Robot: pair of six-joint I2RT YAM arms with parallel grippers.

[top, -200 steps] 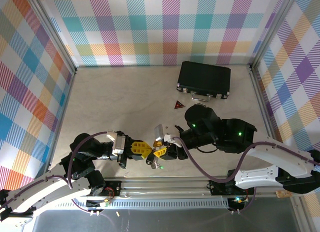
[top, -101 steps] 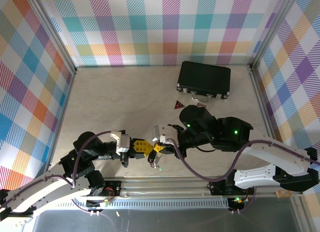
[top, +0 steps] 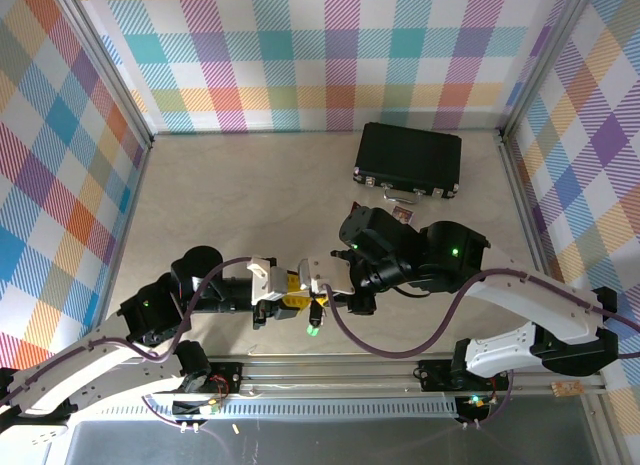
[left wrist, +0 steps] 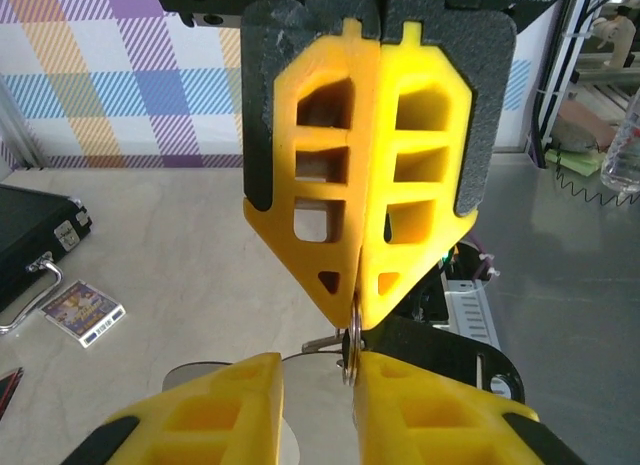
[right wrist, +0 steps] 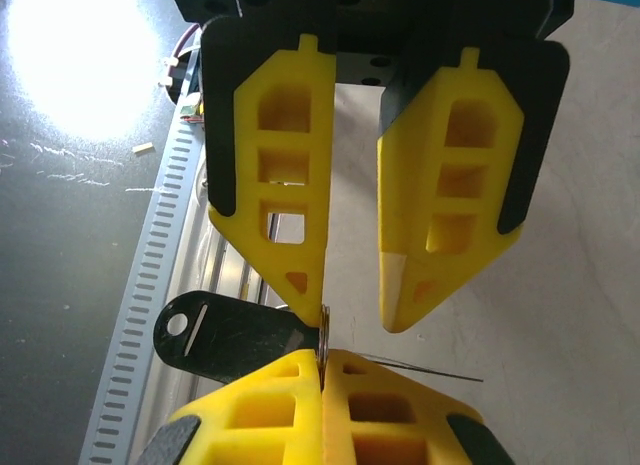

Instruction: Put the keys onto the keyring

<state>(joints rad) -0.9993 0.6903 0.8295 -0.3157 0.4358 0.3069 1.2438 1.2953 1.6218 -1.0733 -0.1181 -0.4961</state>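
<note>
Your right end effector is pressed shut on the keyring, held edge-on over the middle of the bench's near edge. The left end effector stands spread just beside it. The ring looks thin, stiff and slick, so pinch its flat faces. The black key should swing lightly.

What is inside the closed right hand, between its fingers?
A thin metal keyring, pinched in the tips of the right hand, with a black key sticking out beside it. The fingers cover part of the ring; whether the key is threaded is hidden.
</note>
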